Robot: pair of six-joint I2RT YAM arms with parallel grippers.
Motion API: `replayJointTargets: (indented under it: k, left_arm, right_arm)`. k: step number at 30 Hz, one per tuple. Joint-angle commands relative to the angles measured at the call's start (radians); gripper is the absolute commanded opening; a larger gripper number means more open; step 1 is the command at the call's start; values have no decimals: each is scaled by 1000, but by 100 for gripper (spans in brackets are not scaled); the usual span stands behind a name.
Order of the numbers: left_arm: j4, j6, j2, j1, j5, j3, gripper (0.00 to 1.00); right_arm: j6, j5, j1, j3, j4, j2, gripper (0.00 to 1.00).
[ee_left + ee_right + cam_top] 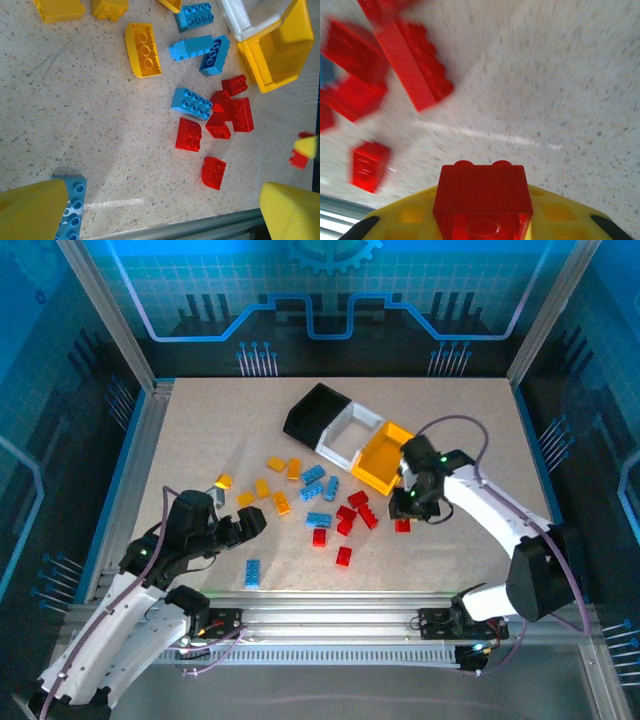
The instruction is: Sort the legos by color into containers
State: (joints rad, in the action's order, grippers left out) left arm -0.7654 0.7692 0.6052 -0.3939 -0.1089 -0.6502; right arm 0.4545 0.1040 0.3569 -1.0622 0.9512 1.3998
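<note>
**Top external view.** The containers [350,435] form one joined row of black, white and yellow-orange, set at an angle across the far middle of the table [200,430]. In my judgement this keeps them within reach of either arm. The legos [313,475] lie loose between the bins and the arm bases, with yellow-orange to the left, light blue in the middle and red to the right. The right tool [405,512] stands just beside the yellow-orange bin [380,455], over a red brick [402,525]. The left tool [248,525] is spread wide near a lone blue brick [252,573].

**Left wrist view.** The yellow fingers [30,210] are well apart with nothing between them. The blue brick lies just beside one of them and is a likely next pick.

**Right wrist view.** The picture is blurred, but the tool appears pressed onto the red brick's sides, presumably to carry it to a bin.

**Markings.** No brand, label or writing is legible anywhere.
</note>
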Motion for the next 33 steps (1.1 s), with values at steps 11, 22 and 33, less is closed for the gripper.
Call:
replayJointTargets:
  k: [11,22,33]
  left_arm:
    - [19,42,18,-5,-96,21,99]
    - [-118,46,27,-7,-51,2,99]
    - [-154,45,145,-8,-39,-23,99]
  right_arm:
    - [151,189,-186,-427,-148,376,31]
    - [156,193,-180,-515,-178,526,39]
    - [116,173,-159,-533,-122,453,56]
